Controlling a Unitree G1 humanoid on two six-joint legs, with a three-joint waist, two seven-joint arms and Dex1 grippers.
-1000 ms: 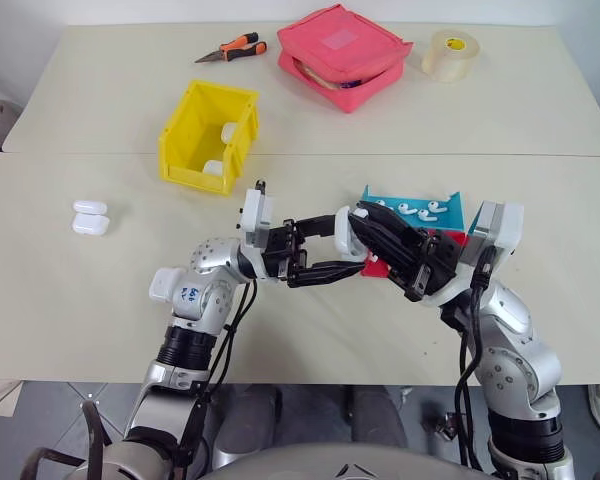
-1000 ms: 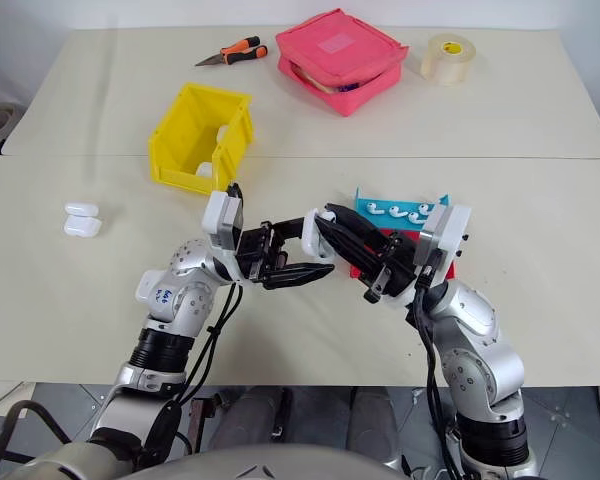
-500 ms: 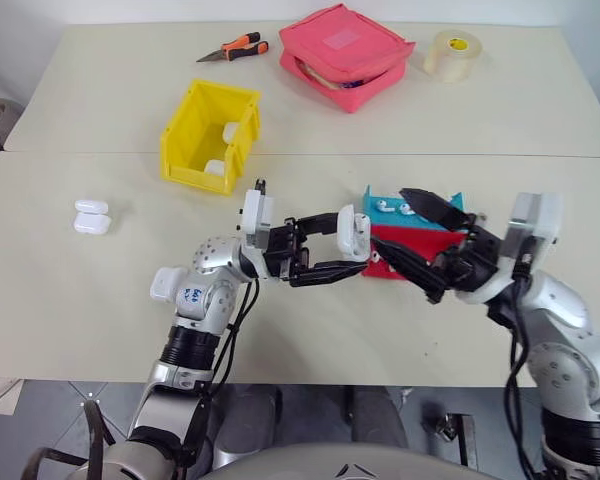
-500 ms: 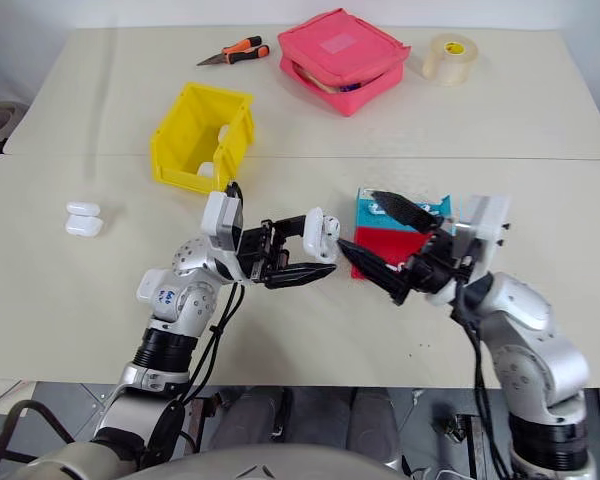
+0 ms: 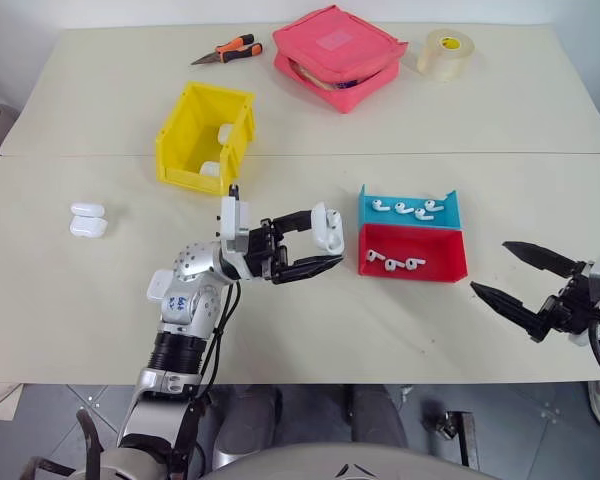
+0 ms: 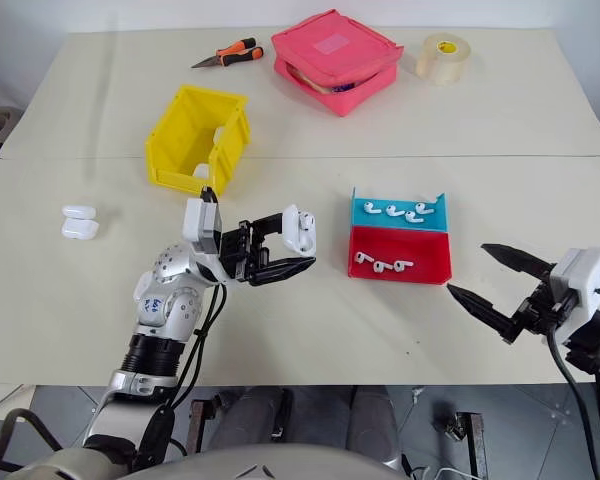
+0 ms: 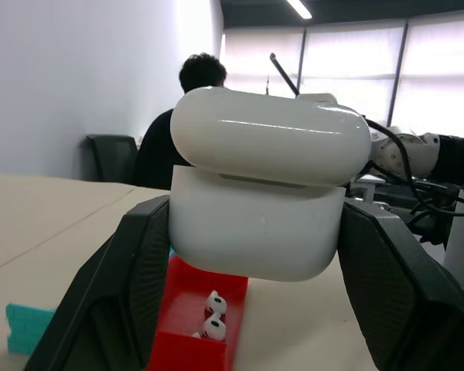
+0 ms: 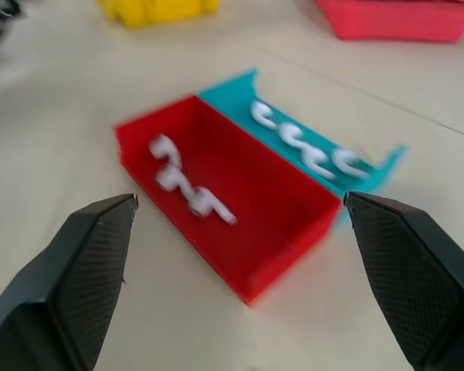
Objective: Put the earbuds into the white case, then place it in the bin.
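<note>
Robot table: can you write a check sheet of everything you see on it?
Surface: pale table, two tops butted together.
Job's things: white case held above the table; earbuds in the red tray, more in the blue tray; yellow bin holding two cases; two spare cases.
Clutter: pliers, pink pouch, tape roll.
End effectors: left end effector shut on the case; right end effector open, beside the trays.
Cables: black ones along both arms.
Surroundings: a seated person, chair, windows.
</note>
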